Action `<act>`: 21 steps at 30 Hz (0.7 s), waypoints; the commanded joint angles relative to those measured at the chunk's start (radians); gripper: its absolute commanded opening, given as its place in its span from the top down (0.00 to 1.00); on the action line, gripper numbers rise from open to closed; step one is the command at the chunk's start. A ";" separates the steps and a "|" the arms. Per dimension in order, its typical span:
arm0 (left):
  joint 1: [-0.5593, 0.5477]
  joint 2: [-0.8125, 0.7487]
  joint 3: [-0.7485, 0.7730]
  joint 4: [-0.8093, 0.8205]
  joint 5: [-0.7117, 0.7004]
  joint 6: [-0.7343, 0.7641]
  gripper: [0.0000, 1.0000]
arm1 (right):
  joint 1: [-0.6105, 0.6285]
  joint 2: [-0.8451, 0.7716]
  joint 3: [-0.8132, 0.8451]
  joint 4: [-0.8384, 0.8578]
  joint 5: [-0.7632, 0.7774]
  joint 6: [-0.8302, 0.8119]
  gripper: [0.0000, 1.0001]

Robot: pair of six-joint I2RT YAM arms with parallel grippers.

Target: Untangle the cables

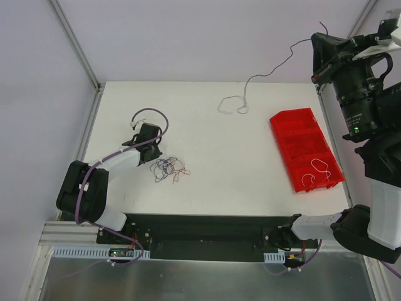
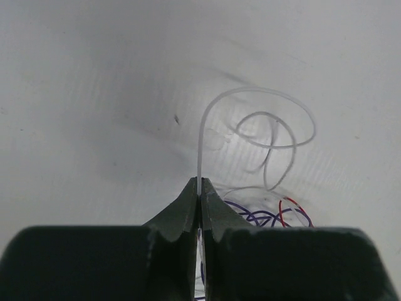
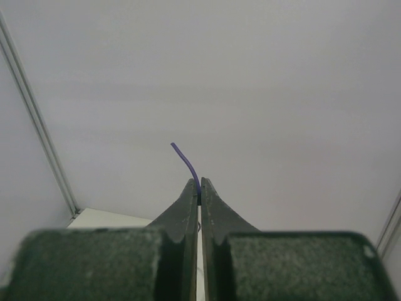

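Note:
A loose tangle of thin red and dark purple cables (image 1: 168, 168) lies on the white table; it also shows in the left wrist view (image 2: 269, 214). My left gripper (image 1: 143, 139) is low beside the tangle's left. It is shut (image 2: 200, 182) on a thin white wire (image 2: 250, 119) that curls in loops above the tangle. My right gripper (image 1: 316, 41) is raised high at the far right. It is shut (image 3: 200, 182) on a dark purple cable (image 3: 185, 160). That strand (image 1: 270, 71) hangs down to a pale loop (image 1: 230, 103) on the table.
A red compartment tray (image 1: 305, 149) lies at the right and holds thin white wires (image 1: 316, 172). A lilac hose (image 1: 150, 113) loops over the left wrist. Enclosure walls stand around the table.

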 commanded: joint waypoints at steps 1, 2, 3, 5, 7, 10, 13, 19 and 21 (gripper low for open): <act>0.021 -0.001 -0.003 -0.050 -0.038 -0.050 1.00 | -0.006 -0.018 0.083 0.054 -0.001 -0.040 1.00; 0.021 -0.004 -0.003 -0.052 -0.037 -0.053 1.00 | -0.006 -0.018 0.091 0.052 0.003 -0.048 1.00; 0.021 -0.004 0.002 -0.050 -0.034 -0.051 1.00 | -0.006 -0.021 0.085 0.054 0.012 -0.051 1.00; 0.021 -0.011 0.012 -0.053 -0.022 -0.048 1.00 | -0.006 -0.034 0.032 0.057 -0.001 -0.039 1.00; 0.021 -0.025 0.026 -0.062 -0.006 -0.042 1.00 | -0.004 -0.047 -0.046 0.057 -0.030 -0.026 1.00; 0.021 -0.057 0.041 -0.084 0.021 -0.027 1.00 | -0.007 -0.054 -0.129 0.057 -0.009 -0.023 1.00; 0.021 -0.114 0.045 -0.101 0.047 -0.015 0.81 | -0.006 -0.077 -0.194 0.055 -0.006 -0.031 1.00; 0.021 -0.292 0.034 -0.115 0.099 0.025 0.43 | -0.007 -0.146 -0.303 0.048 0.031 -0.046 1.00; 0.021 -0.349 0.034 -0.116 0.121 0.042 0.31 | -0.009 -0.159 -0.332 0.039 0.033 -0.031 1.00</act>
